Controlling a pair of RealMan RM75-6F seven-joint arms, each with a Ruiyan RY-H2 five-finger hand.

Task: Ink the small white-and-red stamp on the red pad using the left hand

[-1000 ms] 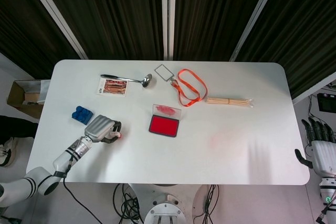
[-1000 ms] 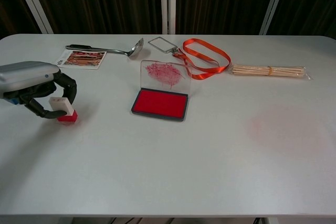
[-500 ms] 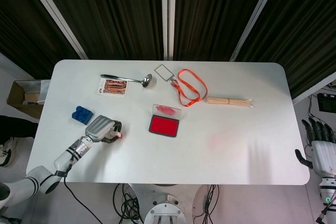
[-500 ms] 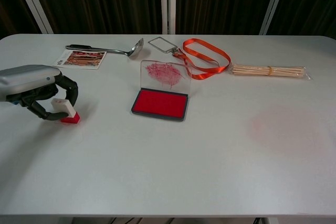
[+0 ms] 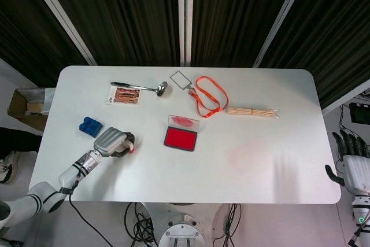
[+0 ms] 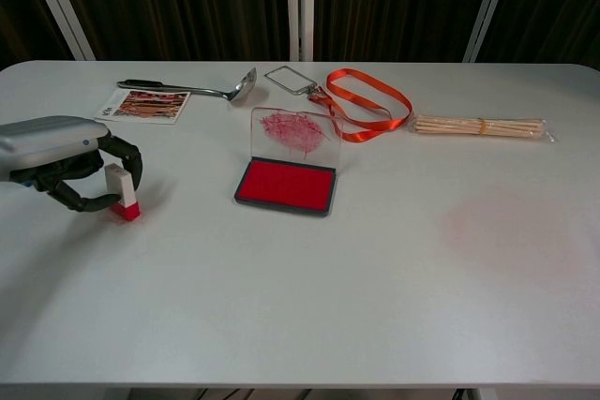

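Note:
The small white-and-red stamp [image 6: 122,194] stands upright with its red base on the table, at the front left. My left hand [image 6: 58,149] curls its fingers around the white top and grips it. From above, the left hand [image 5: 113,142] covers most of the stamp [image 5: 132,150]. The red ink pad [image 6: 286,185] lies open to the right of the stamp, well apart from it, with its clear stained lid [image 6: 292,131] raised behind. In the head view the pad [image 5: 180,139] sits mid-table. My right hand [image 5: 352,163] hangs off the table's right edge, fingers spread and holding nothing.
A blue block [image 5: 90,126] lies just behind the left hand. Further back are a picture card [image 6: 144,104], a metal ladle [image 6: 192,90], an orange lanyard [image 6: 366,100] with a badge holder, and a pack of wooden skewers [image 6: 480,125]. A cardboard box [image 5: 26,108] stands beside the table's left edge.
The stamp has gone from tilted in the left hand's fingers to upright on its red base. The fingers have eased open a little around it. The right hand has not moved.

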